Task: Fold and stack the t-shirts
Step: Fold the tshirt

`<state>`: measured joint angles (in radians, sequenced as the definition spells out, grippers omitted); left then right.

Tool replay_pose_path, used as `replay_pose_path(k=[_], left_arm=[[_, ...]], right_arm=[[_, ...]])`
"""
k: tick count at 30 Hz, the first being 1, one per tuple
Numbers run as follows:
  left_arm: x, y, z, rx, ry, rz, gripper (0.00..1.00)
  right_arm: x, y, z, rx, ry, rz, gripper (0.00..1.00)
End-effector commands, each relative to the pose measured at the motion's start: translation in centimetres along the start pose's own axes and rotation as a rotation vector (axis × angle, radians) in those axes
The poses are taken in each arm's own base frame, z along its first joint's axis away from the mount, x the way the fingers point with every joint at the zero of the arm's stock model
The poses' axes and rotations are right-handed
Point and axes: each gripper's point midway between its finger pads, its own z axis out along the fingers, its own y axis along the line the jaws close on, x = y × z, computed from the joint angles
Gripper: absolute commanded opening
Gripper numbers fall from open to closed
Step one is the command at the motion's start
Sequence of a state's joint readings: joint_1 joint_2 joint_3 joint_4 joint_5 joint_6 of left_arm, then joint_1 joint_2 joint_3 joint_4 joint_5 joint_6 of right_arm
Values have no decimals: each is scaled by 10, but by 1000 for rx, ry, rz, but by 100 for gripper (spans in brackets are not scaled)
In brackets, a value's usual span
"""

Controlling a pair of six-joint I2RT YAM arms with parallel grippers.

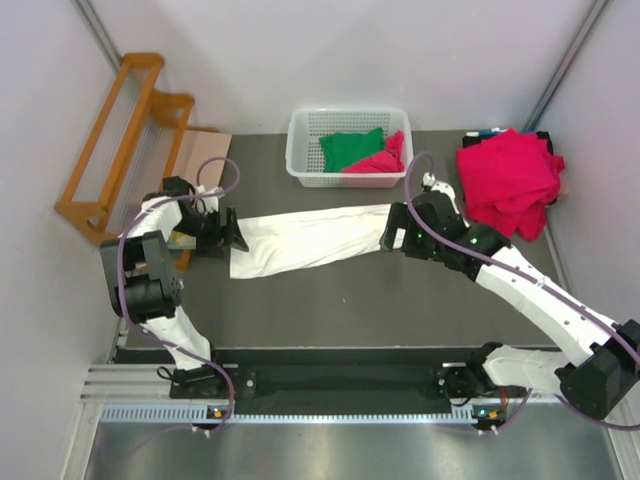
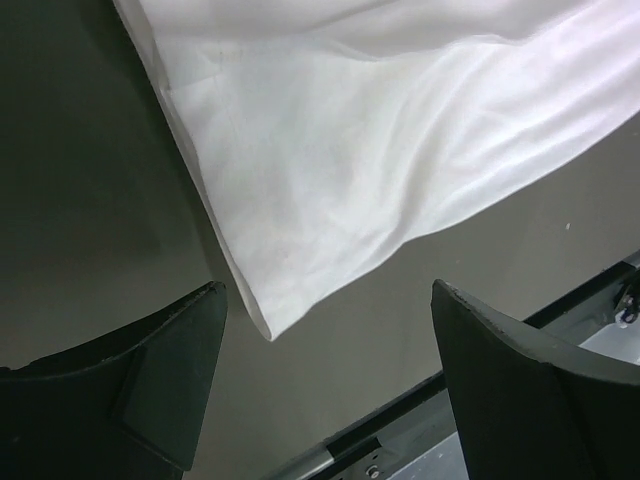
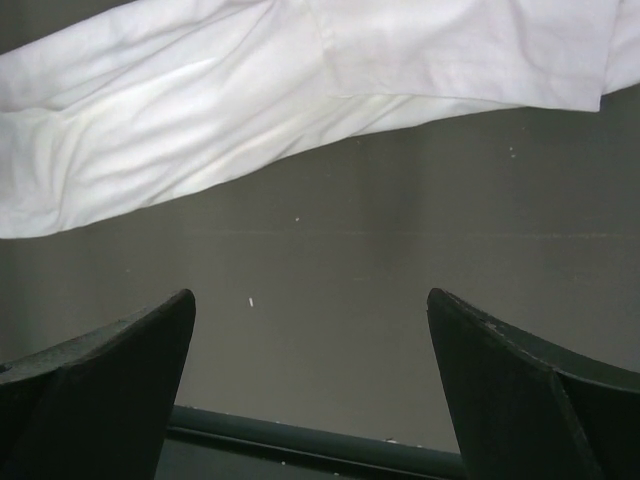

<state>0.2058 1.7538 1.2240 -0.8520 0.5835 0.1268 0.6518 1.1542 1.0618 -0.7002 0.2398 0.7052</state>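
Observation:
A white t-shirt [image 1: 310,240] lies folded into a long band across the dark table, from left to right. My left gripper [image 1: 233,238] is open and empty at its left end; the left wrist view shows the cloth's corner [image 2: 330,180] just beyond the spread fingers [image 2: 170,370]. My right gripper [image 1: 393,233] is open and empty at the band's right end; the right wrist view shows the white cloth [image 3: 280,90] above bare table, beyond its fingers [image 3: 500,380]. A pile of crimson-pink t-shirts [image 1: 508,180] lies at the far right. A green t-shirt [image 1: 350,148] and a crimson-pink one [image 1: 378,160] lie in the basket.
A white lattice basket [image 1: 300,150] stands at the back centre. A wooden rack [image 1: 120,140] leans at the far left beside a cardboard sheet [image 1: 195,165]. A metal rail [image 1: 300,410] runs along the near table edge. Small items [image 1: 485,133] lie behind the pink pile.

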Motion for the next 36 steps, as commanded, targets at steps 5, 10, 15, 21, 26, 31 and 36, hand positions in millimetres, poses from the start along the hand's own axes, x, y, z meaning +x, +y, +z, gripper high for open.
replay_pose_path(k=[5, 10, 15, 21, 26, 31, 36], left_arm=[[-4, 8, 22, -48, 18, 2, 86], [-3, 12, 27, -55, 32, -10, 86], [2, 23, 34, -90, 48, -14, 86], [11, 27, 52, -106, 87, -15, 69], [4, 16, 58, -101, 87, 10, 57], [-4, 5, 58, -89, 85, 25, 23], [-16, -2, 43, -88, 76, 39, 0]], right_arm=[[-3, 2, 0, -3, -31, 9, 100], [0, 0, 5, 5, -24, 4, 100], [-1, 2, 6, 2, -28, 9, 100], [1, 0, 6, 6, -25, 14, 100], [1, -1, 5, 8, -31, 15, 100], [1, -4, 5, 20, -33, 15, 100], [2, -5, 5, 20, -33, 14, 100]])
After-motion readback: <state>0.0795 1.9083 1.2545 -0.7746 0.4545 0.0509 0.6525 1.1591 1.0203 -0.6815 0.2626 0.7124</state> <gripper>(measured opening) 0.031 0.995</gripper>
